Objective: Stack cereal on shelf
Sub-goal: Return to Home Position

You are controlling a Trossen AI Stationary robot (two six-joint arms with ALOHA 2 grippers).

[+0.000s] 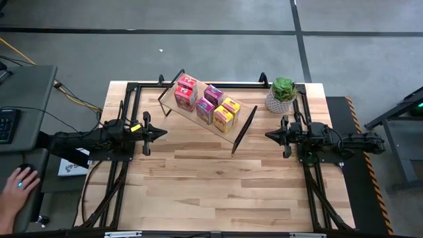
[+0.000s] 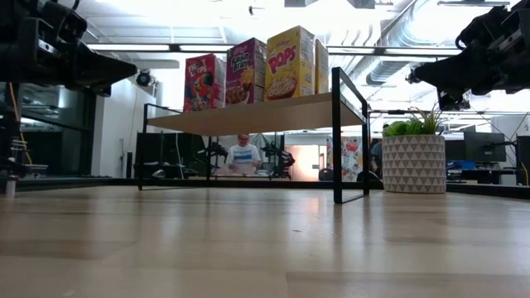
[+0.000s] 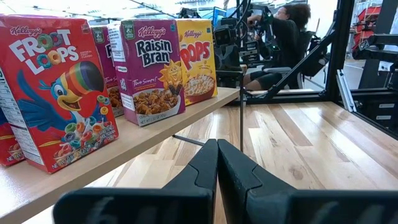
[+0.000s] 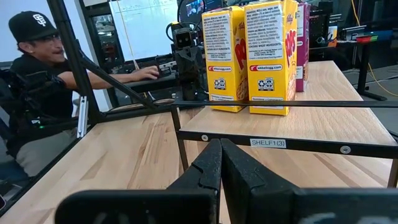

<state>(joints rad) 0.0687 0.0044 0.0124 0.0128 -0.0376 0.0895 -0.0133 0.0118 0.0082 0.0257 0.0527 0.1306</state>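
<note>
Several small cereal boxes (image 1: 206, 105), red, magenta and yellow, stand upright in two rows on the light-wood shelf board (image 1: 232, 135) with black wire end frames, at the table's far middle. In the low view the boxes (image 2: 248, 73) stand on the raised board (image 2: 257, 114). The left wrist view shows red (image 3: 53, 87), magenta (image 3: 152, 68) and yellow (image 3: 198, 59) boxes. The right wrist view shows yellow boxes (image 4: 249, 56). My left gripper (image 1: 162, 133) is shut and empty at the table's left, left of the shelf. My right gripper (image 1: 269, 135) is shut and empty at the right.
A small green plant in a white patterned pot (image 1: 281, 95) stands at the far right, beside the shelf's right end. A person's hand (image 1: 18, 182) rests off the table at the left. The near half of the wooden tabletop (image 1: 218, 192) is bare wood.
</note>
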